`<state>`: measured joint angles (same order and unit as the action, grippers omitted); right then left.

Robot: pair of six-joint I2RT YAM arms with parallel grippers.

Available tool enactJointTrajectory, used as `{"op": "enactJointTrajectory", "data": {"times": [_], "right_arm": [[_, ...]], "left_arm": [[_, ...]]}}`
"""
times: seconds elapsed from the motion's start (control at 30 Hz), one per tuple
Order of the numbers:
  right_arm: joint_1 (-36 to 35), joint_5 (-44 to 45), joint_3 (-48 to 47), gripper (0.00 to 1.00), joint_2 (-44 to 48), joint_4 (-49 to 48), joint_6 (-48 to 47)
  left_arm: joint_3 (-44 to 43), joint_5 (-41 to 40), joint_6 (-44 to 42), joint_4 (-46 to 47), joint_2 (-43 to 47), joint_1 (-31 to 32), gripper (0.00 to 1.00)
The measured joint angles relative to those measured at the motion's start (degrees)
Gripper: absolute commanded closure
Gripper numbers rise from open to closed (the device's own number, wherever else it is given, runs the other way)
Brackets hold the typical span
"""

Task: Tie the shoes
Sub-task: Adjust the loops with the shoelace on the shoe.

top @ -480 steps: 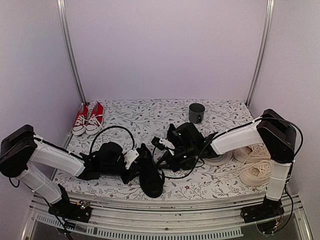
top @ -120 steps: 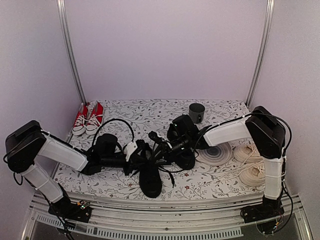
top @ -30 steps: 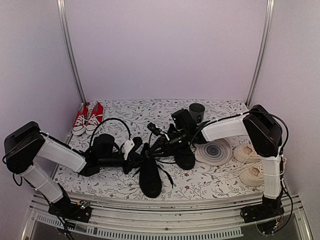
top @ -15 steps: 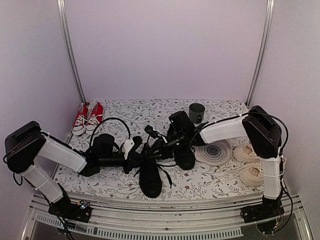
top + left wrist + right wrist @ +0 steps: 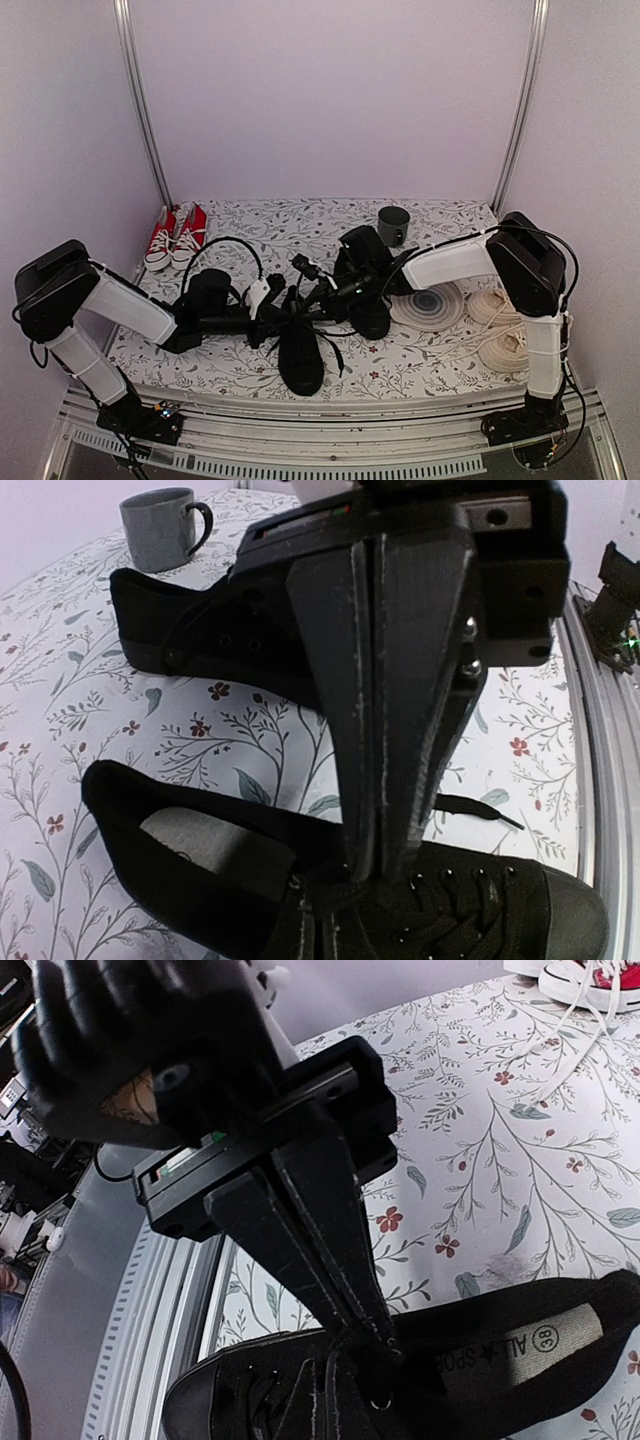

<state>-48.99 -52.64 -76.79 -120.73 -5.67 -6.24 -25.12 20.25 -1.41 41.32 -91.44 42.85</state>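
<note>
Top external view: two all-black low-top canvas lace-up sneakers on the floral-print tablecloth (image 5: 250,225). Near black sneaker (image 5: 300,352) lies mid-table, long axis running front to back, toe toward the arms' bases. Far black sneaker (image 5: 368,300) sits just beyond it to the right.

Left gripper (image 5: 268,306): reaches in from the left, level with the near sneaker's lacing. Left wrist view shows the jaws pressed flat together, tips (image 5: 375,865) at the top of the lacing; whether a thin black lace is pinched there cannot be told.

Right gripper (image 5: 312,281): comes in from the right over the same shoe's collar. Right wrist view shows the jaws closed, tips (image 5: 370,1345) at the tongue; any lace held is not discernible.

Judgement: both grippers meet across the shoe's width, so the next pull likely runs sideways, across the long axis.
</note>
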Motion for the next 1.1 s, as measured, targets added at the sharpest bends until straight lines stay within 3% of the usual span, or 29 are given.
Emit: {"op": "enactJointTrajectory", "data": {"times": [0.23,0.57,0.83,1.1], "right_arm": [[-0.13,-3.45,3.21,0.99,1.40,-1.86,1.31],[2.86,-2.99,5.18,0.91,3.23,-4.81,5.09],[4.26,2.64,-2.36,0.90,-1.97,-5.03,7.76],[1.73,-0.59,-3.37,0.90,-4.83,-2.80,6.58]], "left_arm": [[-0.26,-1.09,0.15,-0.04,-0.13,-0.11,1.00],[-0.26,-1.18,0.39,-0.04,-0.17,-0.13,1.00],[-0.26,-1.18,0.39,-0.02,-0.17,-0.13,1.00],[-0.22,-0.79,0.42,-0.07,-0.17,-0.13,1.00]]}}
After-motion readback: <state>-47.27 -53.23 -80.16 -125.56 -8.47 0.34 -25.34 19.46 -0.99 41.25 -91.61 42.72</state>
